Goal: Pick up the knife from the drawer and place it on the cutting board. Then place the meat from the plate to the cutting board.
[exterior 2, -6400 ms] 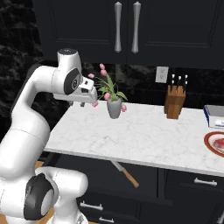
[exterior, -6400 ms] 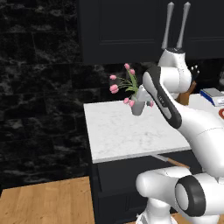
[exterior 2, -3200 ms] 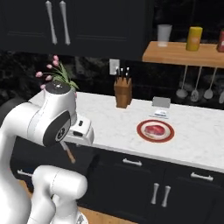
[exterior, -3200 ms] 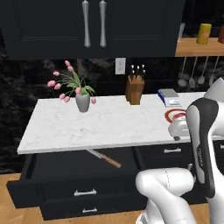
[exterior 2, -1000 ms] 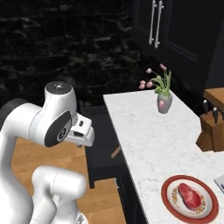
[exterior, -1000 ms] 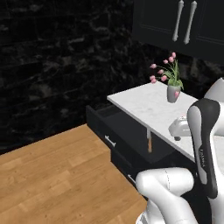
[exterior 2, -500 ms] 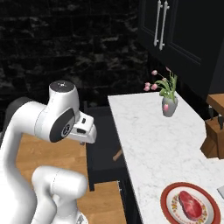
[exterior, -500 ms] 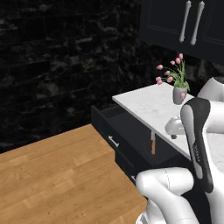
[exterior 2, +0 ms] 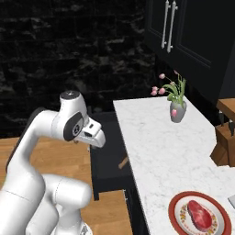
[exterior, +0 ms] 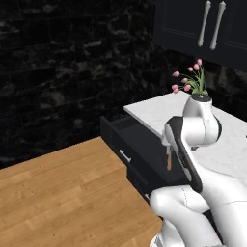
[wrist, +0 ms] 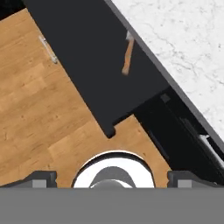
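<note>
The knife lies in the open black drawer, its wooden handle showing and its blade tip under the counter edge. From the bases I see the handle of the knife inside the drawer. My gripper hangs high above the floor and drawer, open and holding nothing, fingertips wide apart. The meat sits on the red-rimmed plate on the counter's near right. The cutting board is out of view.
A white marble counter runs above the drawer. On it stand a vase of pink tulips and a wooden knife block. Black upper cabinets hang above. Wooden floor spreads in front of the drawer's silver handle.
The whole picture has shifted as the base moved; drawer and counter now sit further right. The gripper has stayed open and the knife lies where it was.
</note>
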### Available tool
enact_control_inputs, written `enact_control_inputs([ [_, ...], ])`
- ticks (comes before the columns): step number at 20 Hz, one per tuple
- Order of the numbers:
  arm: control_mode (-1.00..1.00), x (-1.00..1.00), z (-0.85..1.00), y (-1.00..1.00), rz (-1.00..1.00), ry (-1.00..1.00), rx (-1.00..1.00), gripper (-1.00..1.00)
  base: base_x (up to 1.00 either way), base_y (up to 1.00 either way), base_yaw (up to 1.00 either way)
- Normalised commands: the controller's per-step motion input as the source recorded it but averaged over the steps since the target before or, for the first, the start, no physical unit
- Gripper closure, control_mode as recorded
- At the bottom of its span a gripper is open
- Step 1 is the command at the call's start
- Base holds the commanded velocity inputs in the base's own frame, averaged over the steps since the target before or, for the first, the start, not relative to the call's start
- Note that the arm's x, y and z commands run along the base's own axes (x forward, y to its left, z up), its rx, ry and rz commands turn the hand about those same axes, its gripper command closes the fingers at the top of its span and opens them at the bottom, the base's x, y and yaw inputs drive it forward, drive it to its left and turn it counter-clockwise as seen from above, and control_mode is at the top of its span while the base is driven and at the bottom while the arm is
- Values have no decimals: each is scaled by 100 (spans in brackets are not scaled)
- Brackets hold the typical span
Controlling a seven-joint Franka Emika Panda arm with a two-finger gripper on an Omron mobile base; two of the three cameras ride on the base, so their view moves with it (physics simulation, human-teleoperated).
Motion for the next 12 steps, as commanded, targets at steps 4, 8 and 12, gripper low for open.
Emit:
enact_control_inputs([
  [4, -100, 100, -47, 17, -16, 6, 0, -100, 0, 0, 0],
  [8, -100, 100, -48, 2, -6, 10, 3, -100, 0, 0, 0],
  [12, -100, 100, -62, 0, -1, 14, 13, -100, 0, 0, 0],
])
